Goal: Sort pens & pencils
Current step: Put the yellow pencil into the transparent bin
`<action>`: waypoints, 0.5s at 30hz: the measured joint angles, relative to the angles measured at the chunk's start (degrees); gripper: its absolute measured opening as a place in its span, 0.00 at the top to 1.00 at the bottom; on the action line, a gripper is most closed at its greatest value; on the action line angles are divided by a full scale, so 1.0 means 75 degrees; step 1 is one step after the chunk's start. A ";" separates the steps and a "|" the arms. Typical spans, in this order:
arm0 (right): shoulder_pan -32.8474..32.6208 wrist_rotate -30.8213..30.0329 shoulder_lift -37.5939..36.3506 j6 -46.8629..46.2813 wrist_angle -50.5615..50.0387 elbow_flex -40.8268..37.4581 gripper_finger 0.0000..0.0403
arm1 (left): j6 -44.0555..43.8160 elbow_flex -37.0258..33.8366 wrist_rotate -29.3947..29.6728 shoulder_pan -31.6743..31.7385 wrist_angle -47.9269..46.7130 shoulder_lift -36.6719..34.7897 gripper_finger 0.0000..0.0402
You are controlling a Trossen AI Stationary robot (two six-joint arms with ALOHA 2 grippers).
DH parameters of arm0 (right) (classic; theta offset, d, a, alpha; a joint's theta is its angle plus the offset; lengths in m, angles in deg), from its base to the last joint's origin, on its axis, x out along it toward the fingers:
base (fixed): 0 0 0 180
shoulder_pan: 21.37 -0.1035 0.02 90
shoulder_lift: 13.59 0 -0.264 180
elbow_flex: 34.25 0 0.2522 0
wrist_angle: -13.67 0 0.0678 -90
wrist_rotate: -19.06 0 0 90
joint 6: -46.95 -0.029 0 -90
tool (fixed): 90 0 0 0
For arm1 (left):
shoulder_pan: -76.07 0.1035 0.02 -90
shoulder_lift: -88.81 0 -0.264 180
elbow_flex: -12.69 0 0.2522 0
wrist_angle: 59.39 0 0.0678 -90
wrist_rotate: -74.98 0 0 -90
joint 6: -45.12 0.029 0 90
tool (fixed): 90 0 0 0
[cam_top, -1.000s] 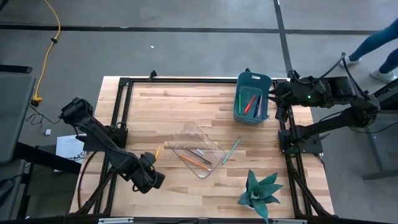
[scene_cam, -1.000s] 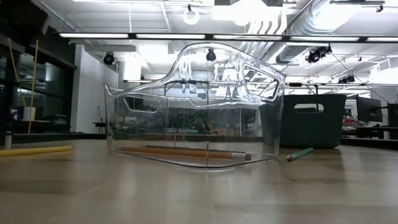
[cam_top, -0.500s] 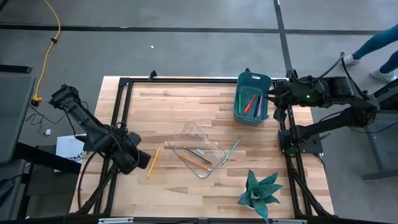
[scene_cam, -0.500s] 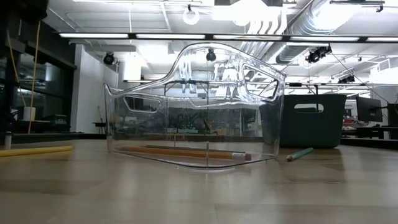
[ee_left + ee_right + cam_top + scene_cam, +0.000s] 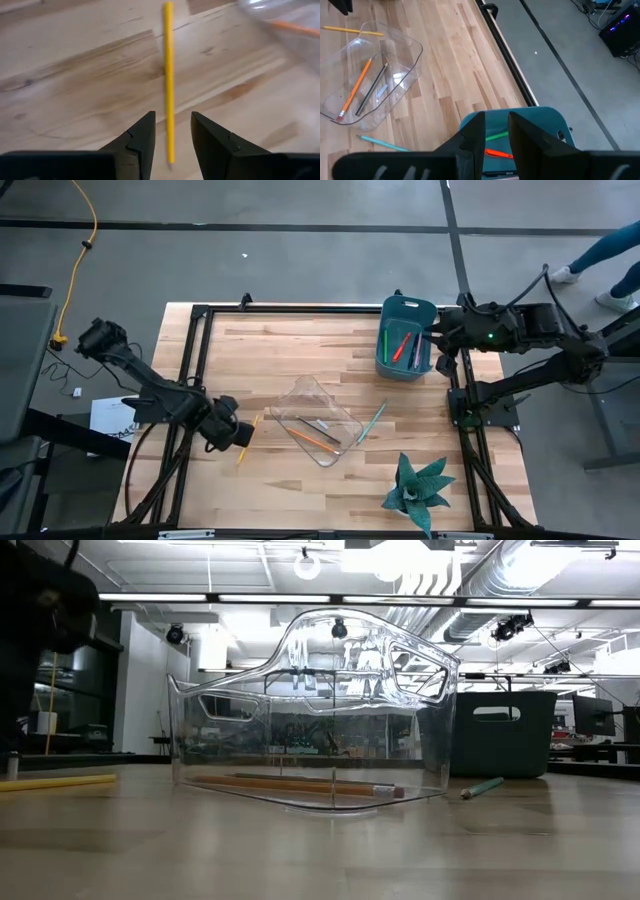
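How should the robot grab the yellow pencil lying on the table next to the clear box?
Probably near the middle of the yellow pencil, coming straight down from above. It lies flat on the wooden table, clear of the clear bin, so the fingers can close across its thin shaft. The left gripper is open, with the pencil still below its fingers.

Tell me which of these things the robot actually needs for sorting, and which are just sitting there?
Needed:
yellow pencil by the left gripper
teal pencil
clear bin holding pencils
blue bin holding pens

Just there:
potted plant
yellow cable
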 joint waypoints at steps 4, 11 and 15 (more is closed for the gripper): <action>0.0001 -0.0003 -0.0002 0.0026 0.0000 0.0000 0.81 | 0.0203 0.0052 -0.0588 0.0257 0.0064 0.0416 0.72; 0.0003 -0.0012 0.0000 0.0202 0.0025 0.0000 0.81 | 0.0988 0.0518 -0.1194 0.0792 0.0161 0.1449 0.72; 0.0000 -0.0012 -0.0002 0.0342 0.0041 0.0000 0.81 | 0.1297 0.0740 -0.1583 0.1012 0.0203 0.1996 0.72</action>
